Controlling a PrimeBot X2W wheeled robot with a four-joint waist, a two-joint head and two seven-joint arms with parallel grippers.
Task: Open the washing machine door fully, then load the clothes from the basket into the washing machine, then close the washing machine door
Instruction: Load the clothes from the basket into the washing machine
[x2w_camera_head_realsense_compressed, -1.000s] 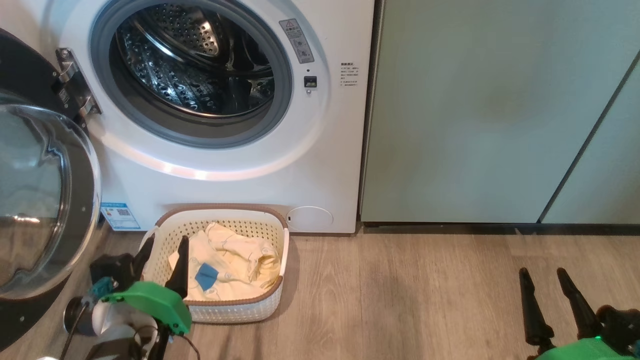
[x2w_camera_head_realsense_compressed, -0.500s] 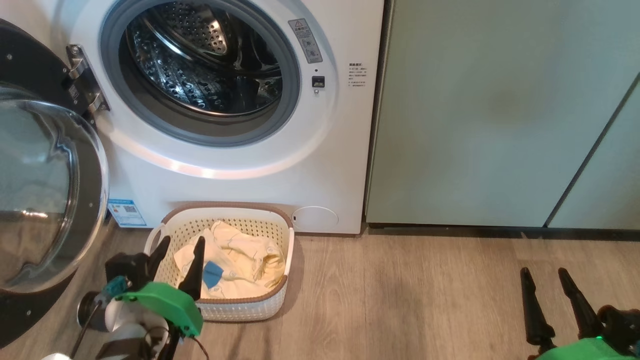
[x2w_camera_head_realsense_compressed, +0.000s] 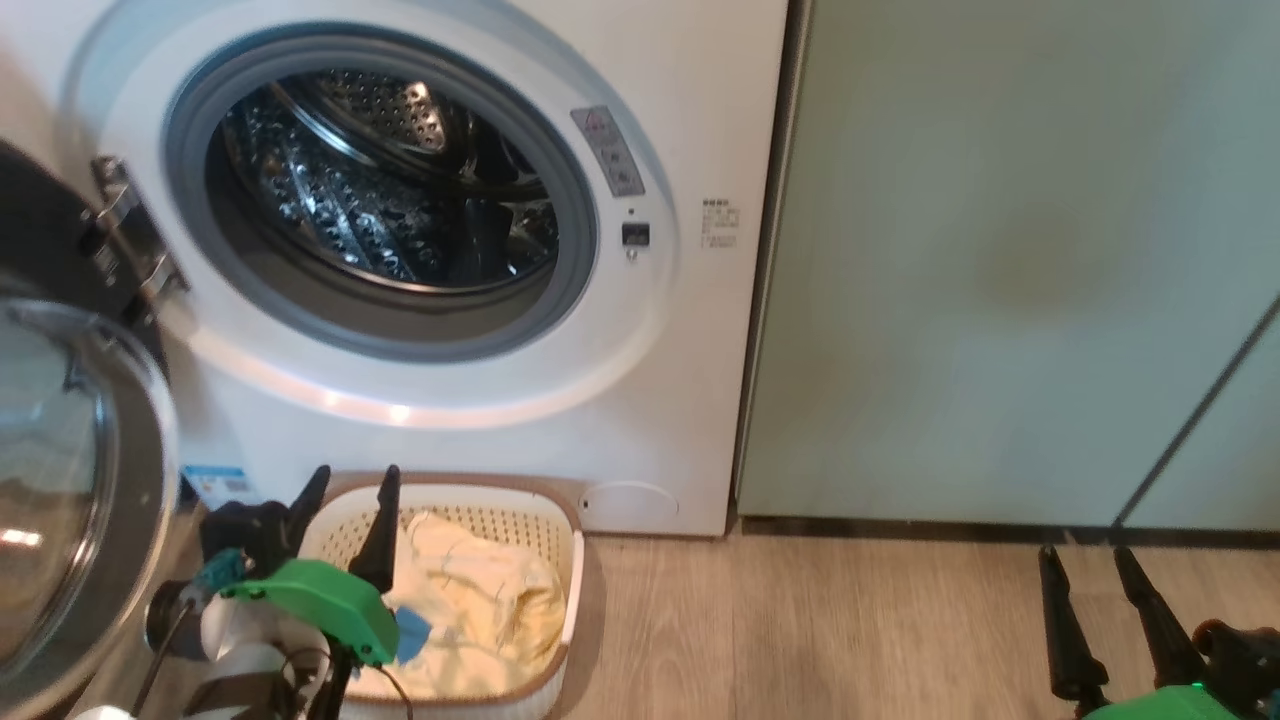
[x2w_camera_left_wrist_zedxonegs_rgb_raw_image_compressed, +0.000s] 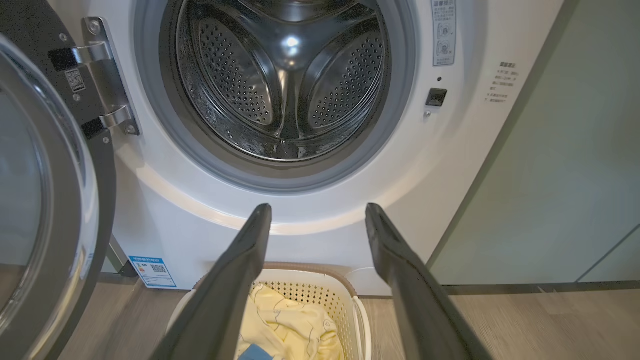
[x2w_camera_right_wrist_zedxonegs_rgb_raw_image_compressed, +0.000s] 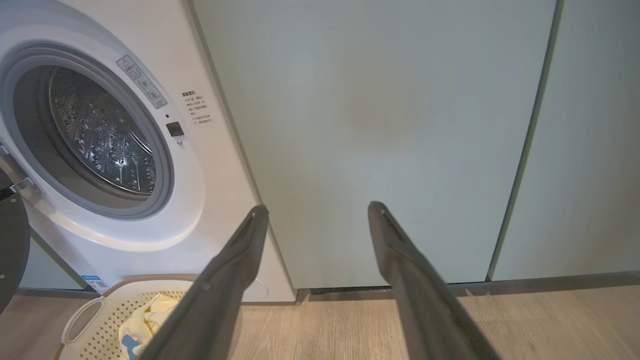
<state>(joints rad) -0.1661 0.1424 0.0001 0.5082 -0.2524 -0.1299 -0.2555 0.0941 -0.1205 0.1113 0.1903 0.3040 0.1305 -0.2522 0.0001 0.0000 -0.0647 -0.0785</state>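
The white washing machine (x2w_camera_head_realsense_compressed: 660, 400) (x2w_camera_left_wrist_zedxonegs_rgb_raw_image_compressed: 165, 215) (x2w_camera_right_wrist_zedxonegs_rgb_raw_image_compressed: 220, 200) stands with its steel drum exposed. Its door (x2w_camera_head_realsense_compressed: 70, 480) (x2w_camera_left_wrist_zedxonegs_rgb_raw_image_compressed: 45, 200), black-rimmed with a glass bowl, hangs swung open at the left. On the floor before the washer sits the cream basket (x2w_camera_head_realsense_compressed: 555, 510) (x2w_camera_left_wrist_zedxonegs_rgb_raw_image_compressed: 320, 292) (x2w_camera_right_wrist_zedxonegs_rgb_raw_image_compressed: 100, 325) holding pale yellow clothes (x2w_camera_head_realsense_compressed: 490, 600) (x2w_camera_left_wrist_zedxonegs_rgb_raw_image_compressed: 290, 325) (x2w_camera_right_wrist_zedxonegs_rgb_raw_image_compressed: 150, 307) with a blue patch. My left gripper (x2w_camera_head_realsense_compressed: 350, 485) (x2w_camera_left_wrist_zedxonegs_rgb_raw_image_compressed: 317, 212) hovers open and empty over the basket's left part, fingers aimed toward the drum. My right gripper (x2w_camera_head_realsense_compressed: 1085, 553) (x2w_camera_right_wrist_zedxonegs_rgb_raw_image_compressed: 317, 210) is open and empty, low at the right, facing the cabinets.
Pale green cabinet doors (x2w_camera_head_realsense_compressed: 1000, 260) (x2w_camera_right_wrist_zedxonegs_rgb_raw_image_compressed: 375, 125) stand right of the washer, with a dark gap at their base. Wood-look floor (x2w_camera_head_realsense_compressed: 820, 630) stretches between the basket and my right gripper. A blue sticker (x2w_camera_left_wrist_zedxonegs_rgb_raw_image_compressed: 152, 271) marks the washer's lower left corner.
I have moved toward the washer, so the washer and basket sit lower in the picture. My left gripper has moved toward the washer, over the basket. The right gripper has moved toward the cabinets.
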